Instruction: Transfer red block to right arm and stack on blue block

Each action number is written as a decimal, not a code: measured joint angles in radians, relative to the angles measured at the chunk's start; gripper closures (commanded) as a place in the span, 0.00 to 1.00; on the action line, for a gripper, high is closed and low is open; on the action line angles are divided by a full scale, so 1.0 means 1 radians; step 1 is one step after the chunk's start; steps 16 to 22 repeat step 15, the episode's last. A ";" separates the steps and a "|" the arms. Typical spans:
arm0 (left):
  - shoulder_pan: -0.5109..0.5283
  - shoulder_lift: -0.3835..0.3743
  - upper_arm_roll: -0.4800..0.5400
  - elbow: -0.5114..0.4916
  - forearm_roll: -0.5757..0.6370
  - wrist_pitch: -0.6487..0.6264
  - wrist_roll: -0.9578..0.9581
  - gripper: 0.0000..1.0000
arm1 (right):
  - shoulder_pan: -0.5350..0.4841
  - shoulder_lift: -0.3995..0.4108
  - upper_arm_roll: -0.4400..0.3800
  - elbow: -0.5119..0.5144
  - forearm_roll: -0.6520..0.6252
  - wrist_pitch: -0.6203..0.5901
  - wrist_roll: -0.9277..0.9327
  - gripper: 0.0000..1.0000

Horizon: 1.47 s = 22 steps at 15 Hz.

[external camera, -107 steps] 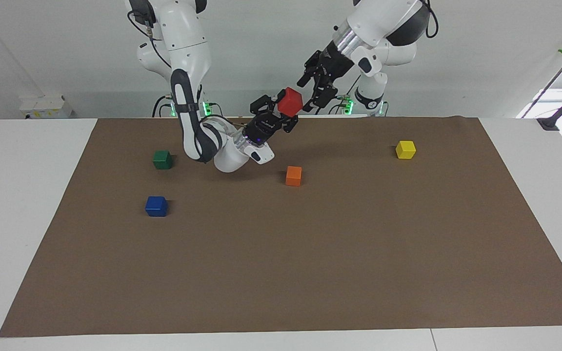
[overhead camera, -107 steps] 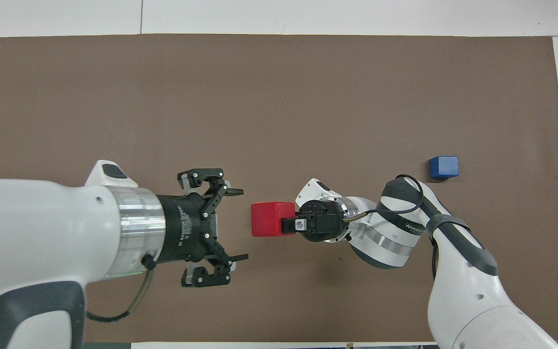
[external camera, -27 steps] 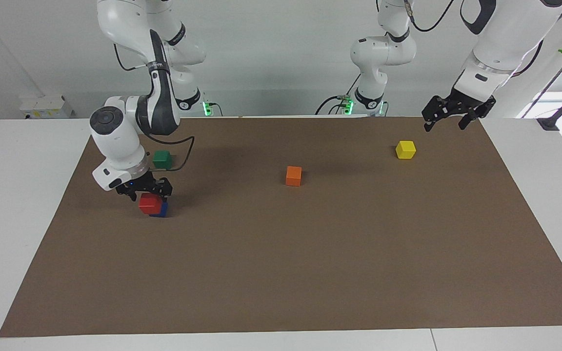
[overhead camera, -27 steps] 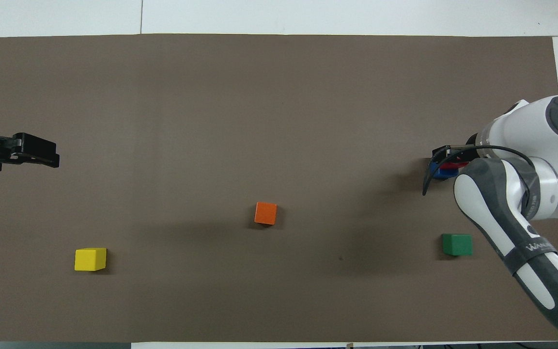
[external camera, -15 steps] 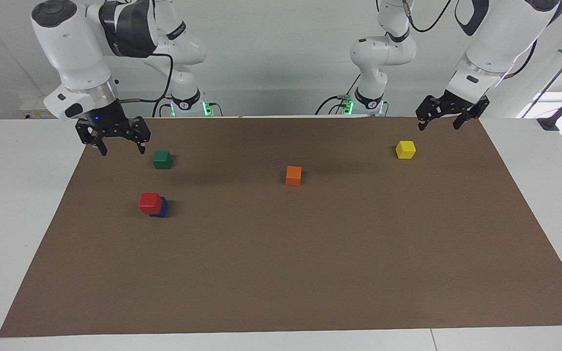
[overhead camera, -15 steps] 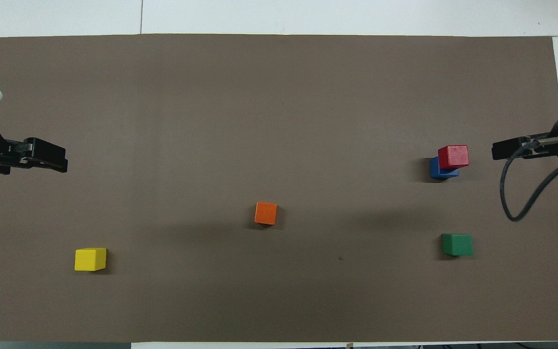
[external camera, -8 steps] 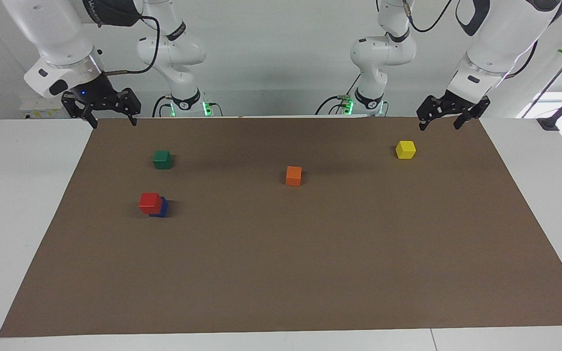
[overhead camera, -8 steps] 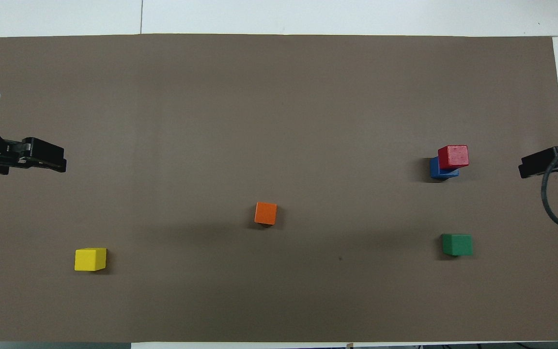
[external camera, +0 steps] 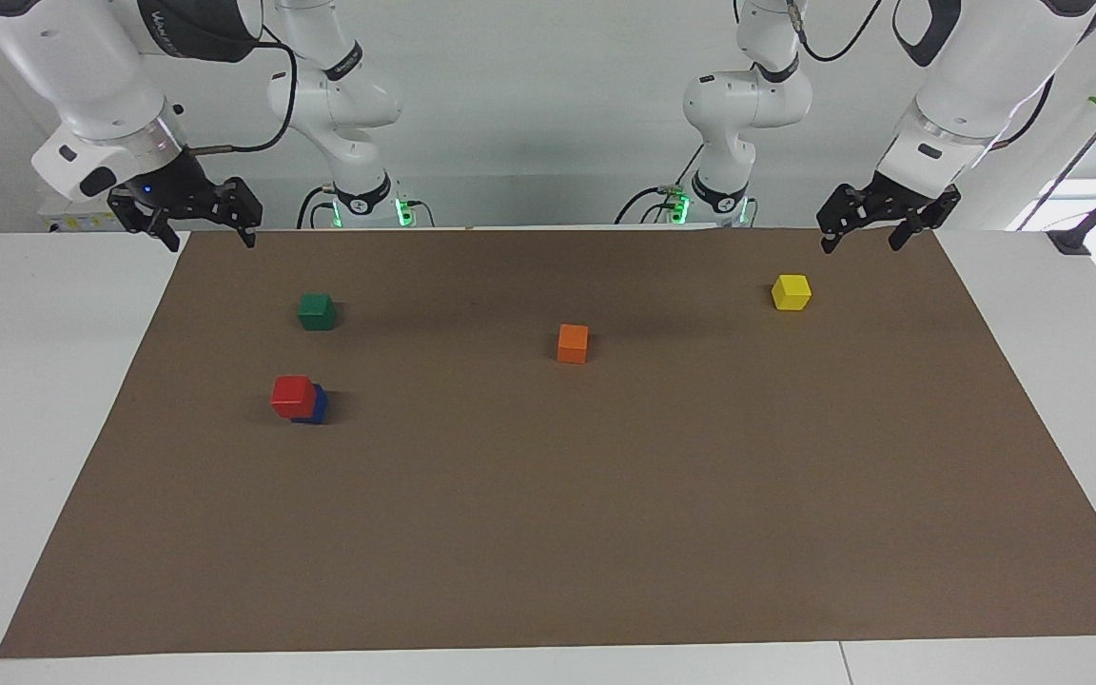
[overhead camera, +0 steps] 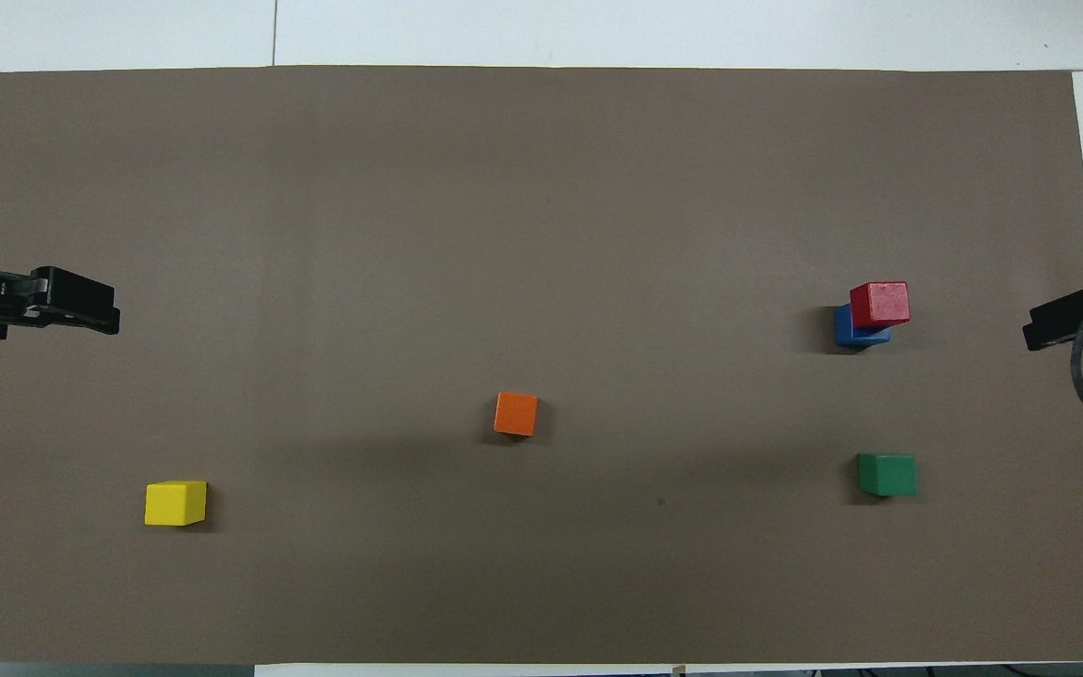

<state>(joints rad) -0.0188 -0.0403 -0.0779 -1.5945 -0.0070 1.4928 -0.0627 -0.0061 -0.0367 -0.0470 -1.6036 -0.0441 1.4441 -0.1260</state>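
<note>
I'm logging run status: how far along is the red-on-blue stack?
Looks done: the red block sits on the blue block. Nothing is in hand: the right gripper and left gripper are open, raised at their own table ends. Nothing visibly remains.

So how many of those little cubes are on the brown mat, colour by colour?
Red block: 1, resting on the blue one
Blue block: 1
Green block: 1
Orange block: 1
Yellow block: 1
Total: 5
</note>
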 measured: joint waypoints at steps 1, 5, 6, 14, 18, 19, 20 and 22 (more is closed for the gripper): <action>0.001 -0.009 0.001 0.000 0.000 -0.001 0.000 0.00 | 0.000 -0.007 0.000 0.000 0.000 -0.002 0.000 0.00; 0.002 -0.035 0.002 0.000 0.000 -0.004 0.000 0.00 | 0.003 -0.039 0.002 -0.005 0.000 -0.008 0.000 0.00; 0.002 -0.037 0.002 0.000 0.000 -0.005 0.000 0.00 | 0.003 -0.041 0.002 -0.005 0.000 -0.007 0.000 0.00; 0.002 -0.039 0.002 0.000 0.000 -0.007 0.000 0.00 | 0.054 -0.041 -0.058 -0.010 0.000 -0.004 0.000 0.00; 0.002 -0.039 0.002 0.000 0.000 -0.007 0.000 0.00 | 0.054 -0.041 -0.059 -0.010 0.000 -0.004 0.000 0.00; 0.002 -0.039 0.002 0.000 0.000 -0.007 0.000 0.00 | 0.054 -0.041 -0.059 -0.010 0.000 -0.004 0.000 0.00; 0.002 -0.039 0.002 0.000 0.000 -0.007 0.000 0.00 | 0.054 -0.041 -0.059 -0.010 0.000 -0.004 0.000 0.00; 0.002 -0.039 0.002 0.000 0.000 -0.007 0.000 0.00 | 0.054 -0.041 -0.059 -0.010 0.000 -0.004 0.000 0.00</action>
